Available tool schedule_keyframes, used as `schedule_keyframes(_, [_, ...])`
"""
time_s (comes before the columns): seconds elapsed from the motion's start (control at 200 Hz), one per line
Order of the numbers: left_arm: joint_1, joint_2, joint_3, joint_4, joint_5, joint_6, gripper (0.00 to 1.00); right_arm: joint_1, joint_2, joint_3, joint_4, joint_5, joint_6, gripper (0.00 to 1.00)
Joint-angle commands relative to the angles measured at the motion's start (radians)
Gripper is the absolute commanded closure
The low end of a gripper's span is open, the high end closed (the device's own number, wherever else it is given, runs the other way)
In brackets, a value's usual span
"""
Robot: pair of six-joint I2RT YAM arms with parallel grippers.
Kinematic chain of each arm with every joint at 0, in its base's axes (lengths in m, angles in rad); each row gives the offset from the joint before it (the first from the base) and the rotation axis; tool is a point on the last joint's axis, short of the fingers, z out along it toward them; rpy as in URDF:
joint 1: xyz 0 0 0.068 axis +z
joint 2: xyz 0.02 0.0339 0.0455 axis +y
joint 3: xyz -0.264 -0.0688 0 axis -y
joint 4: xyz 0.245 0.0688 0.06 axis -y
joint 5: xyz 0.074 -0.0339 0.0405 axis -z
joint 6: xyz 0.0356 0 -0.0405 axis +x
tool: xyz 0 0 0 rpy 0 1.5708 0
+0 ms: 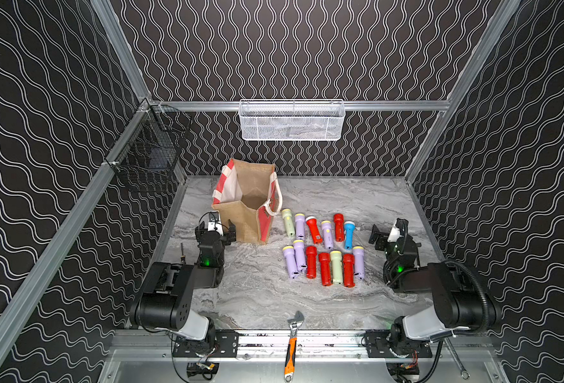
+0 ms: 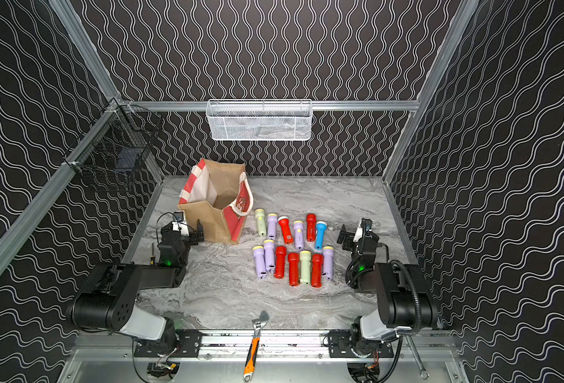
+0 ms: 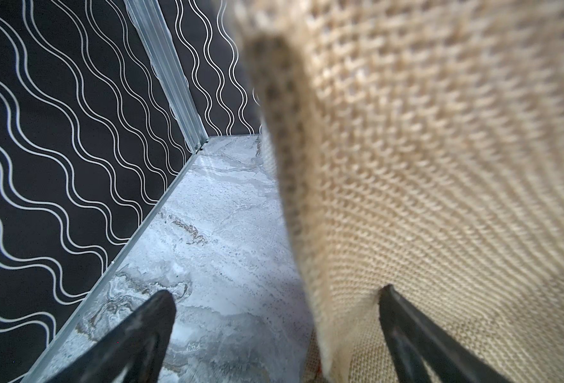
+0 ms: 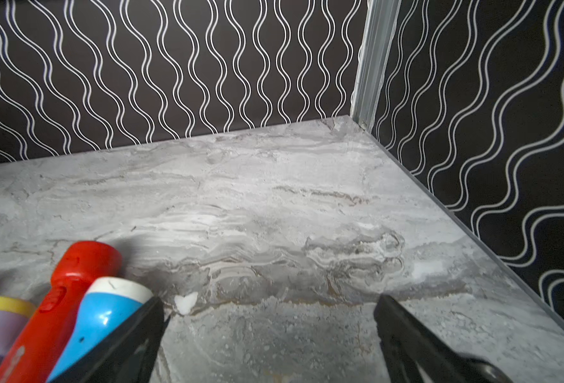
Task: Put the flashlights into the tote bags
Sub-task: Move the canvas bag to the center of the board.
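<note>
Nothing packed yet: all thirteen flashlights (image 1: pixel 311 262) lie on the tabletop (image 1: pixel 267 298).
The left tool (image 1: pixel 216 230) is spread wide and empty, close against the tote bag (image 1: pixel 241 219), which stands upright and open near the back-left corner with nothing visible inside. The flashlights lie in two rows mid-tabletop. The right tool (image 4: pixel 269 300), also wide and empty, sits just beside the blue flashlight (image 4: pixel 108 315).

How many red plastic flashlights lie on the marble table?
5. In the far row, one white-rimmed red flashlight and another beside the blue plastic flashlight. In the near row, three more: one, a second, a third. The tan jute tote bag could hide others.
</note>
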Motion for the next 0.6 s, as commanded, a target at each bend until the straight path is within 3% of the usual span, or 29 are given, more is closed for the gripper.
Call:
schedule_keyframes(0.0, [-0.001, -0.029, 0.004, 0.015, -0.002, 0.007, 0.01, 0.002, -0.030, 0.038, -0.083, 0.007, 0.003, 0.00])
schedule_keyframes(0.09, [-0.001, -0.070, -0.001, -0.004, 0.005, 0.010, 0.01, 0.002, -0.043, 0.067, -0.141, -0.012, -0.010, 0.00])
schedule_keyframes(0.28, [-0.002, -0.296, 0.081, -0.335, -0.106, -0.058, 0.01, 0.007, -0.108, 0.191, -0.396, -0.022, -0.002, 0.00])
schedule_keyframes(0.38, [-0.002, -0.409, 0.138, -0.481, -0.105, -0.108, 0.01, 0.013, -0.148, 0.282, -0.536, -0.012, 0.040, 0.00])
schedule_keyframes(0.596, [-0.002, -0.447, 0.467, -0.987, -0.160, -0.190, 0.01, 0.057, -0.201, 0.423, -0.690, -0.032, 0.149, 0.00])
